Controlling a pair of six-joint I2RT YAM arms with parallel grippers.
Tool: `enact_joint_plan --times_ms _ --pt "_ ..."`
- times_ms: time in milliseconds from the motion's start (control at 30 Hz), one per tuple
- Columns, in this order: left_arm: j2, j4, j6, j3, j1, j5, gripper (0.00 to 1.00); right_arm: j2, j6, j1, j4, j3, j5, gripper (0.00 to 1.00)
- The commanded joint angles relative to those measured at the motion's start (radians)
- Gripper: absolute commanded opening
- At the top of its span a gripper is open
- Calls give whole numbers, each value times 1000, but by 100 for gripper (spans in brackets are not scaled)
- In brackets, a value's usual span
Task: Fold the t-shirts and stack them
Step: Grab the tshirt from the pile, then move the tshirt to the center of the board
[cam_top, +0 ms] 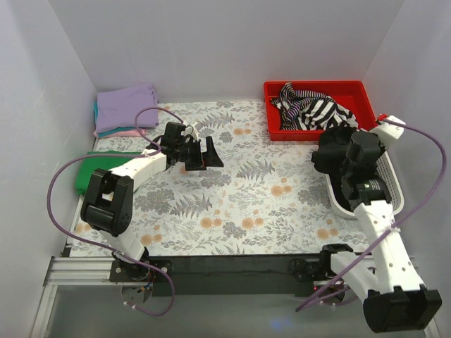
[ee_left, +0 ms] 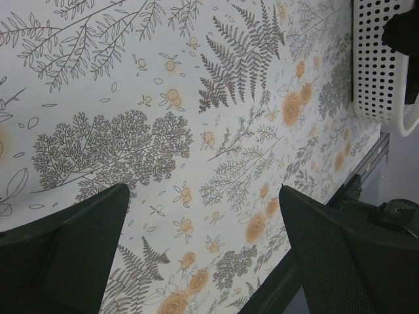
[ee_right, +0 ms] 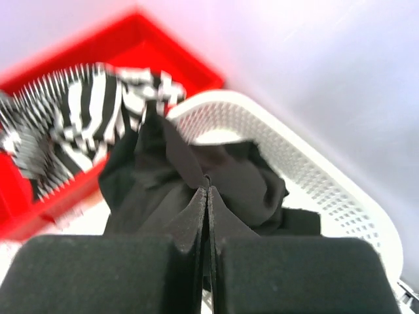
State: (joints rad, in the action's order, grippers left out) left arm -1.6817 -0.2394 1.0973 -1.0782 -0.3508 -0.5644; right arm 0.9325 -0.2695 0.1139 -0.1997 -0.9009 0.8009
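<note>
Closest in, right gripper [ee_right: 207, 186] pinched shut on soft black fabric t-shirt [ee_right: 252, 180] in white perforated plastic basket [ee_right: 327, 190]: best lift straight up clear of rim, left gripper [ee_left: 203, 193] wide open, empty, over floral-print table [ee_left: 131, 91].

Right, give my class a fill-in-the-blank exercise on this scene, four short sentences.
1. The shirt in the right gripper is ___.
2. It sits in a ___ basket.
3. The striped cloth lies in a ___ bin.
4. The left gripper, holding nothing, is ___.
Missing words: black; white; red; open.
</note>
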Motion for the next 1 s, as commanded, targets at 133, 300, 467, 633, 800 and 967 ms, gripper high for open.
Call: enact_joint_plan --times_ms 133,300,467,633,800,967 --pt "-6 8 -1 -43 -2 -35 98 -193 82 6 85 -97 -58 1" --pt "-4 8 3 -46 -2 -46 98 -146 118 6 16 -295 -419 1" --pt "16 8 6 -45 -2 -28 98 37 131 7 -121 -587 -878 1" --pt "37 14 21 -37 -2 12 98 214 118 81 -188 -726 -1252 1" --pt "94 26 35 -16 -2 75 98 331 174 286 -259 -823 -1361 1" --pt "171 29 67 11 1 252 98 416 227 473 -320 -851 -1326 1"
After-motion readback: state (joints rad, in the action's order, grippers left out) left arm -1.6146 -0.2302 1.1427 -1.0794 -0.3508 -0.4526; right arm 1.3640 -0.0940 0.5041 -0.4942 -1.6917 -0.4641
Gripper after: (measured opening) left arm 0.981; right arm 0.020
